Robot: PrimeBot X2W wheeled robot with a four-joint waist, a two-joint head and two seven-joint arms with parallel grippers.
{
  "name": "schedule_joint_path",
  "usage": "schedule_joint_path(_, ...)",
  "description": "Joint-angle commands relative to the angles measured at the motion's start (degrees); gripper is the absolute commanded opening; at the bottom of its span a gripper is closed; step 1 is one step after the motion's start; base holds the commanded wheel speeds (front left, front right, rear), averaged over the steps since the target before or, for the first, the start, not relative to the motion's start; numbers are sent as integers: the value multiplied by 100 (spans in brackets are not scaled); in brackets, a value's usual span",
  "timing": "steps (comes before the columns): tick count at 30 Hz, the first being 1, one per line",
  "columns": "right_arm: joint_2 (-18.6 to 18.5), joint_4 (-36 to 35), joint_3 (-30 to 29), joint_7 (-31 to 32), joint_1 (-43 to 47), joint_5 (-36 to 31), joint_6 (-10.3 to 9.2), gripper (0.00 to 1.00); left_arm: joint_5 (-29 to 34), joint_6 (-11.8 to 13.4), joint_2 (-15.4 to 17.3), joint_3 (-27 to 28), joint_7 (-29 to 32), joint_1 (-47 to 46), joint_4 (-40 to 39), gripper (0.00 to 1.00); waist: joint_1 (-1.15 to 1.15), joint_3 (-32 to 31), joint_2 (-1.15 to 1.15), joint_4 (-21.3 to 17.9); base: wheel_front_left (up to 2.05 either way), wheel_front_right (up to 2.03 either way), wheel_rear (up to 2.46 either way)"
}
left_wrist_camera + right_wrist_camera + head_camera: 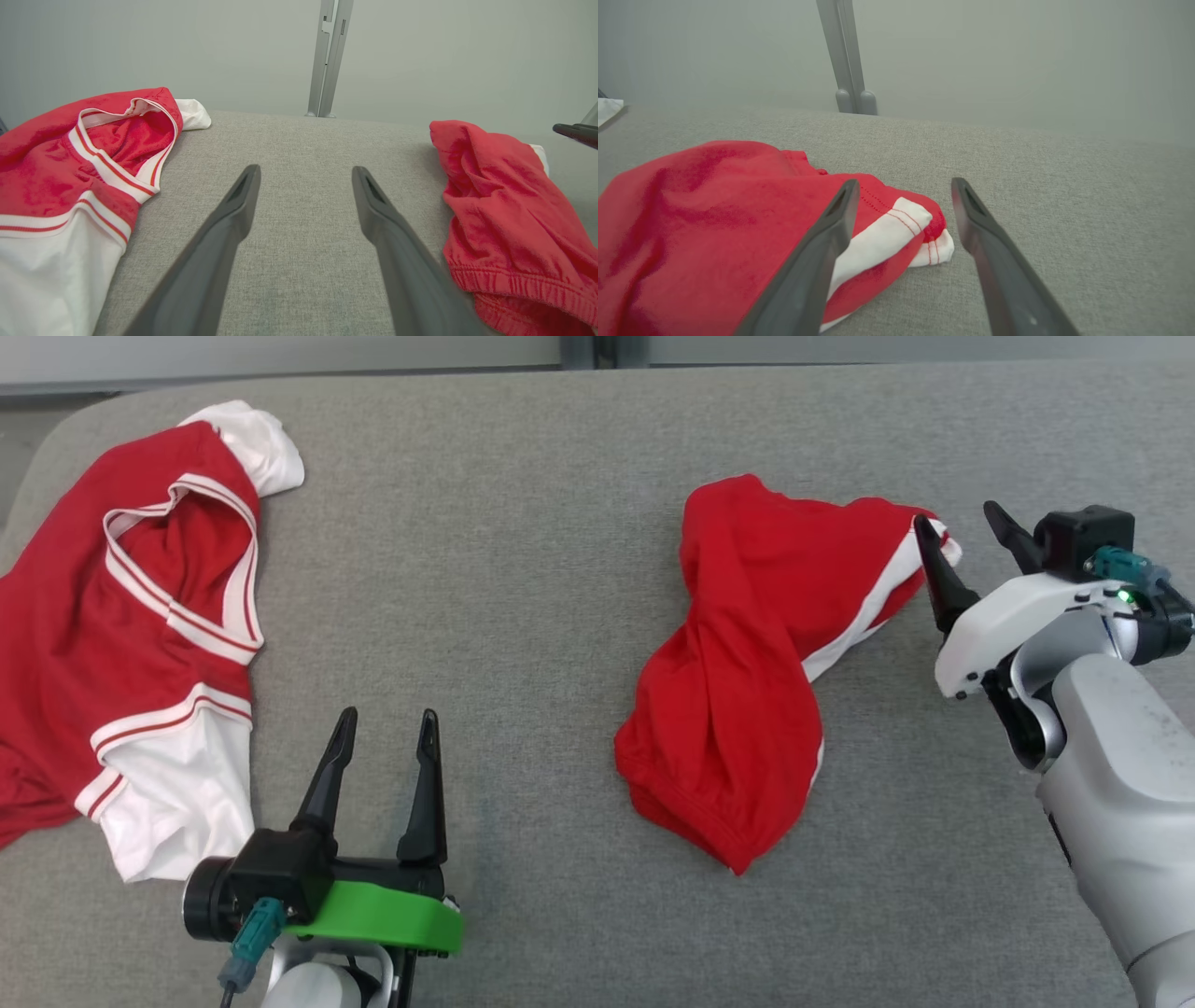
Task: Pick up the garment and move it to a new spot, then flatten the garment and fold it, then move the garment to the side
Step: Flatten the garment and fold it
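Left gripper (388,716) points forward, wide and empty, jersey (140,616) at its left, red shorts (747,663) at its right. Right gripper (955,518), wide too, tilts toward the shorts' corner.

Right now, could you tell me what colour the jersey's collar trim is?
The collar trim is white with red stripes, clearest in the head view.
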Motion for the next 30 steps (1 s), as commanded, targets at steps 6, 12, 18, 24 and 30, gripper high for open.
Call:
schedule_joint_path(6, -266, 721, 154, 337, -480, 418, -3, 100, 287, -304, -262, 365, -2, -18, 134, 100, 0, 403, 0, 549, 0, 0, 0)
schedule_joint_path(12, -366, 954, 420, 405, -616, 775, -3, 100, 438, -449, -411, 629, -2, 107, 203, 100, 0, 411, 0, 596, 0, 0, 0)
schedule_joint_path(18, -459, 1070, 607, 260, -681, 1019, -3, 100, 555, -541, -481, 844, -2, 157, 218, 100, 0, 415, 0, 535, 0, 0, 0)
schedule_joint_path(24, -490, 1113, 856, 200, -675, 1212, -3, 100, 650, -602, -511, 987, -2, 130, 232, 100, 0, 430, 0, 481, 0, 0, 0)
schedule_joint_path(30, -504, 1074, 1138, 135, -728, 1430, -3, 100, 680, -616, -524, 1030, -2, 113, 241, 100, 0, 466, 0, 456, 0, 0, 0)
